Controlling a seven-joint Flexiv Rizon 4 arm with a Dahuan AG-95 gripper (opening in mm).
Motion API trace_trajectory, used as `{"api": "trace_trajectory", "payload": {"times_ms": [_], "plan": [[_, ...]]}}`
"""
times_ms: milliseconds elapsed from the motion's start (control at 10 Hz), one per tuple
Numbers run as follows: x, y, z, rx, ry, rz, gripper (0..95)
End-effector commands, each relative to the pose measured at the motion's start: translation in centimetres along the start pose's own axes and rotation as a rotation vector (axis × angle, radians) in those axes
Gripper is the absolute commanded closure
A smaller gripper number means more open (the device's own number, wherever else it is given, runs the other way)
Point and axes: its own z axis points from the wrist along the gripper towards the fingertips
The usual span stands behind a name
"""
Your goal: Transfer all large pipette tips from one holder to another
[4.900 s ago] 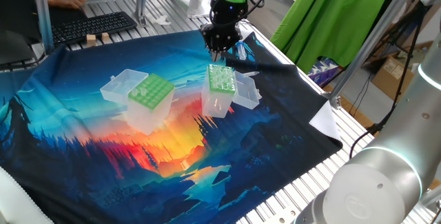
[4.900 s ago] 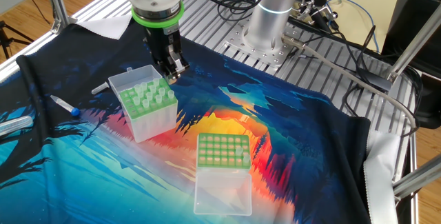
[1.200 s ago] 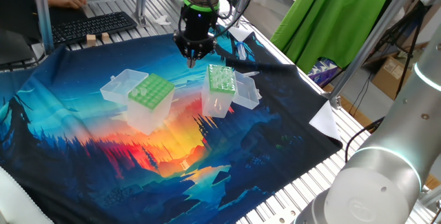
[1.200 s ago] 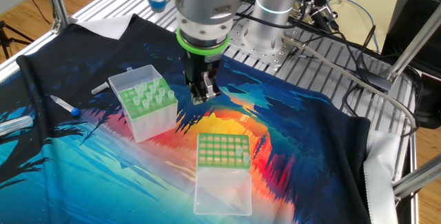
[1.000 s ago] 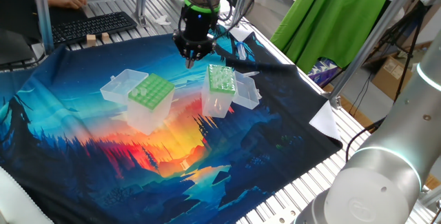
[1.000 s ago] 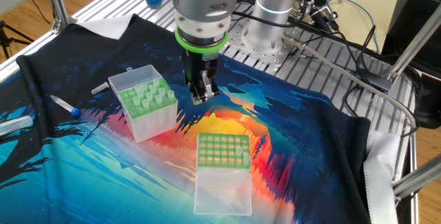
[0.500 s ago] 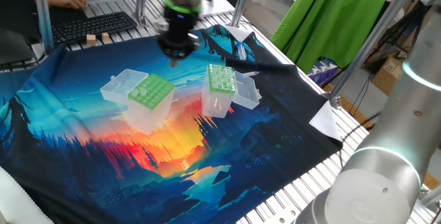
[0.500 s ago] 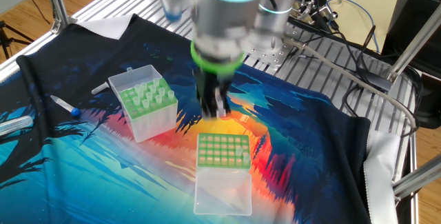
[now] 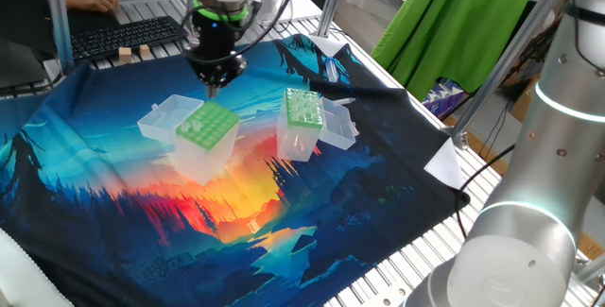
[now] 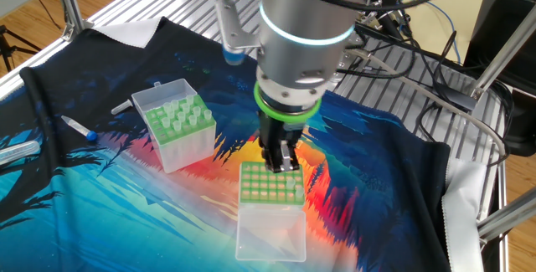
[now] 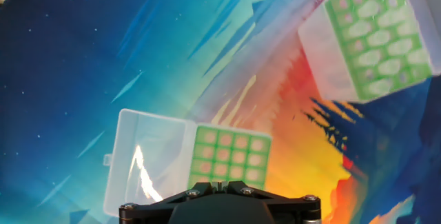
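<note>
The black two-finger gripper (image 10: pixel 280 161) points straight down over the 12 o'clock edge of the clear plastic box with a light-green wide-holed top plate (image 10: pixel 270 185), fingers pressed together; whether they pinch anything I cannot tell. Its clear hinged lid (image 10: pixel 270 234) lies open at 6 o'clock. At 10 o'clock, well apart, translucent whitish large pipette tips (image 10: pixel 180 115) stand in the narrower clear box with a darker-green top plate (image 10: pixel 180 138)

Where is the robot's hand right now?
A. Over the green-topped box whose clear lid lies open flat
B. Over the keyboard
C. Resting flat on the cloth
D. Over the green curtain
A: the gripper hangs just above the green-topped box, whose clear lid lies open flat beside it.
</note>
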Motion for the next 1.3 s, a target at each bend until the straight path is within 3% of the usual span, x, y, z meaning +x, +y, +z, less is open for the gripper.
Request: {"api": "trace_trajectory", "payload": {"times_ms": [100, 200, 600, 700, 1000, 1200, 1300], "plan": [[1.2, 0.7, 0.5, 0.0, -0.002, 0.063, 95.0], [1.5, 0.9, 0.7, 0.0, -0.002, 0.08, 76.0], [2.5, 1.1, 1.5, 0.001, 0.002, 0.16, 76.0], [2.6, 1.0, 1.5, -0.004, 0.013, 0.182, 57.0], [2.6, 0.9, 1.5, -0.011, 0.019, 0.212, 57.0], [2.6, 0.9, 1.5, -0.019, 0.016, 0.172, 95.0], [2.6, 0.9, 1.5, -0.01, -0.001, 0.161, 95.0]]}}
